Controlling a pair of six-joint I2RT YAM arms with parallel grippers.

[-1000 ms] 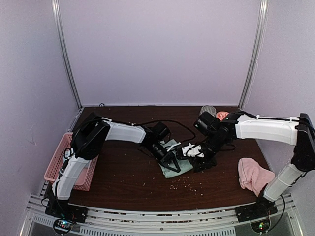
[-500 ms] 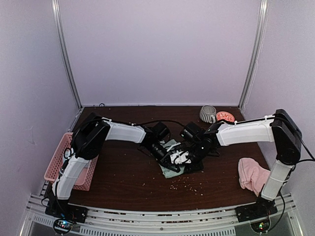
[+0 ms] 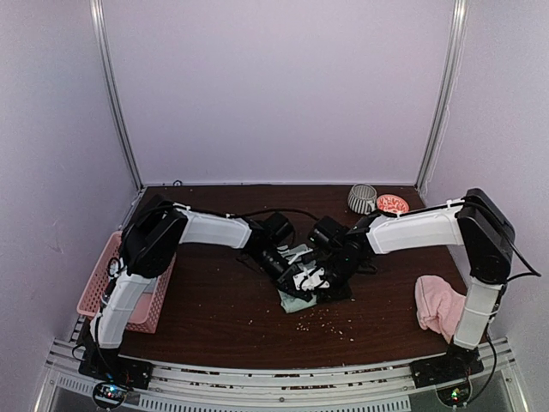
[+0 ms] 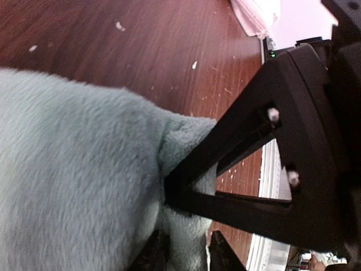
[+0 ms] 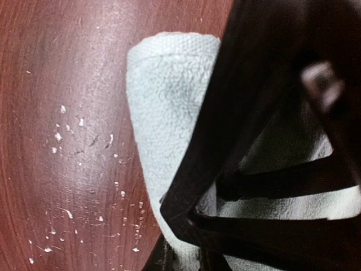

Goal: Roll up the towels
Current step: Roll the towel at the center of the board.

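The mint green towel lies partly rolled at the table's middle, under both grippers. In the left wrist view this towel fills the left side. My left gripper stands part open with a fold of the cloth between its fingertips. Right beside it, my right gripper is shut on the near edge of the mint towel. In the top view the left gripper and the right gripper nearly touch. The pink towel lies bunched at the right, away from both grippers.
A striped mug and a small pink dish stand at the back right. A pink basket sits at the left edge. White crumbs dot the brown table in front of the mint towel.
My right arm has swung left onto the mint towel and its jaws have closed on it. My left gripper's jaws have parted while staying in place.
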